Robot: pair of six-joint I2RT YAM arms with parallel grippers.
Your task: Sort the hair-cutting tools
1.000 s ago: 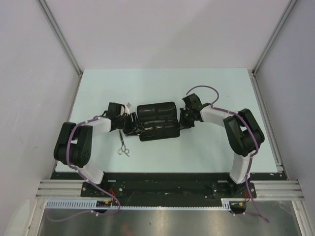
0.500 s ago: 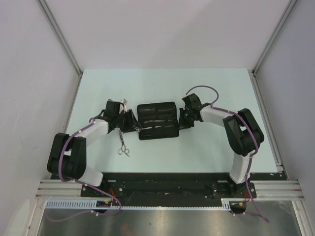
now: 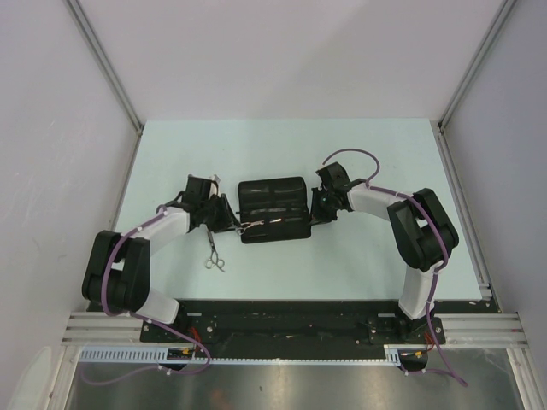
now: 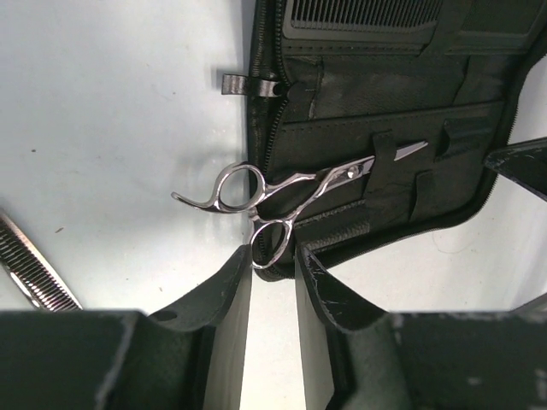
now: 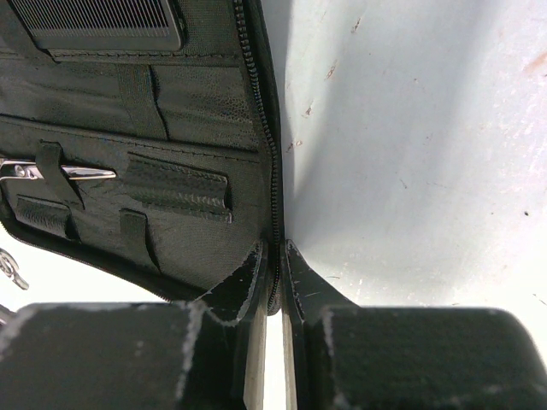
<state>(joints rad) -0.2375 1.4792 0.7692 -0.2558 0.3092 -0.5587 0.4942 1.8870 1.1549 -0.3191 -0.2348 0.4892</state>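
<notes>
The black fabric case point(image 3: 272, 195) lies open mid-table. One pair of silver scissors point(image 4: 291, 184) has its blade under a strap of the case point(image 4: 385, 94), with the ring handles sticking out past the left edge point(image 3: 255, 225). My left gripper point(image 4: 273, 256) has its tips on either side of the lower ring; in the top view it point(image 3: 232, 224) is at the case's left side. My right gripper point(image 5: 273, 256) is shut on the zip edge of the case point(image 5: 171, 111), on its right side point(image 3: 314, 209). A black comb point(image 4: 367, 13) sits in an upper pocket. A second pair of scissors point(image 3: 213, 250) lies on the table; its toothed blade point(image 4: 30, 269) shows.
A zip pull tab point(image 4: 252, 84) sticks out from the case's left edge. Metal frame rails point(image 3: 111, 77) and grey walls close in the pale table point(image 3: 385, 154) on both sides. The arm bases stand at the near edge.
My left arm's elbow has swung out to the left and the gripper has shifted slightly at the case's left edge. The scissors' silver handles now show there. The right arm has not moved.
</notes>
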